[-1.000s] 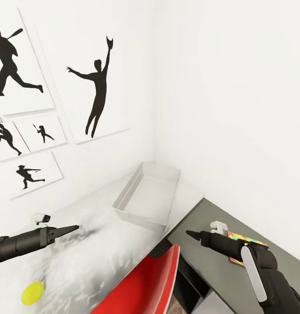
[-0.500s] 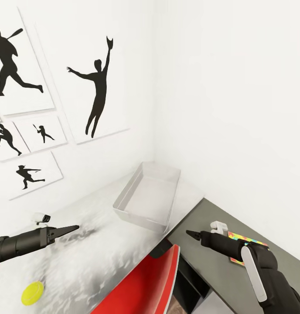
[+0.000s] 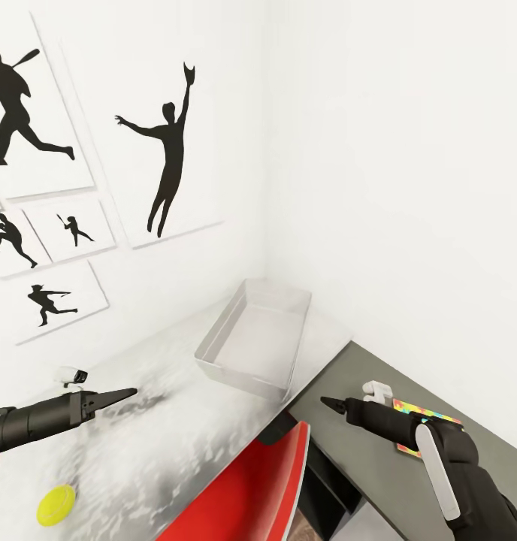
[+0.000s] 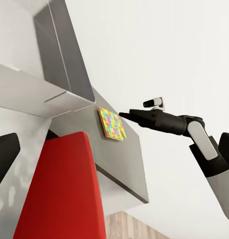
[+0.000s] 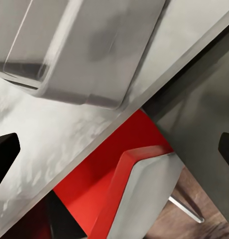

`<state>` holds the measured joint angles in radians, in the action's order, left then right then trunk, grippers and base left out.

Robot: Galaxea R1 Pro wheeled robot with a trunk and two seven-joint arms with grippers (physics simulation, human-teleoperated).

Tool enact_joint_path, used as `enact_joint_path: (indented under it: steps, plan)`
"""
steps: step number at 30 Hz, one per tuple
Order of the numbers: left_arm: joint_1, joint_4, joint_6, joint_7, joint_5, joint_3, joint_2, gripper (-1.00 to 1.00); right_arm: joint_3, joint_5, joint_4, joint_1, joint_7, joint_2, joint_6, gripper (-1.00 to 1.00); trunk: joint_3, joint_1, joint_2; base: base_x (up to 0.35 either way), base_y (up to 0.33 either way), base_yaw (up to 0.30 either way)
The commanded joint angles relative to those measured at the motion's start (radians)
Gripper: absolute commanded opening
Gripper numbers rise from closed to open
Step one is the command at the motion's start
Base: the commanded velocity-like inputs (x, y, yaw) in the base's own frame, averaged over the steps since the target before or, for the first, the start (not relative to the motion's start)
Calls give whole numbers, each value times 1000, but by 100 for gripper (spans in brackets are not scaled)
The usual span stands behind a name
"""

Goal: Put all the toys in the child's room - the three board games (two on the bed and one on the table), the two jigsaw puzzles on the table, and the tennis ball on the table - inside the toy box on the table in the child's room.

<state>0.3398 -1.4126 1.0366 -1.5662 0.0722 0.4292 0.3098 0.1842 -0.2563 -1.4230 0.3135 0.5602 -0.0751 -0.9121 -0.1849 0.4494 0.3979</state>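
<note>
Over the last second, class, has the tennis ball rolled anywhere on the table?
No. The tennis ball keeps its place on the table, equally far from the toy box.

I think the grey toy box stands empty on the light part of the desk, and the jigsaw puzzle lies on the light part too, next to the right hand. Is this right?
Not quite. The toy box is empty on the light part, but the jigsaw puzzle lies on the dark grey part of the desk, beside the right hand. The head view shows this, and the left wrist view confirms it.

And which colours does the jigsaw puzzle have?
Jigsaw puzzle: yellow, red, green and blue pieces; clearest in the left wrist view.
</note>
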Motion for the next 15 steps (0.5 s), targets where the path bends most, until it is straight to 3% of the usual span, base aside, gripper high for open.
enact_joint_path:
  steps: [1, 13, 15]
  plan:
    - [1, 0, 10, -5, -2, -1, 0, 100, 1, 2, -1, 1, 4, 0, -5, 100, -2, 1, 2, 0, 0, 0]
    - [5, 0, 10, -5, -15, -14, -6, 100, -1, 1, -6, 7, 0, 1, 61, 100, -2, 1, 2, 0, 0, 0]
    - [15, 0, 11, 23, -15, -27, -9, 100, -2, 1, -8, 17, -2, 2, 59, 100, -2, 1, 2, 0, 0, 0]
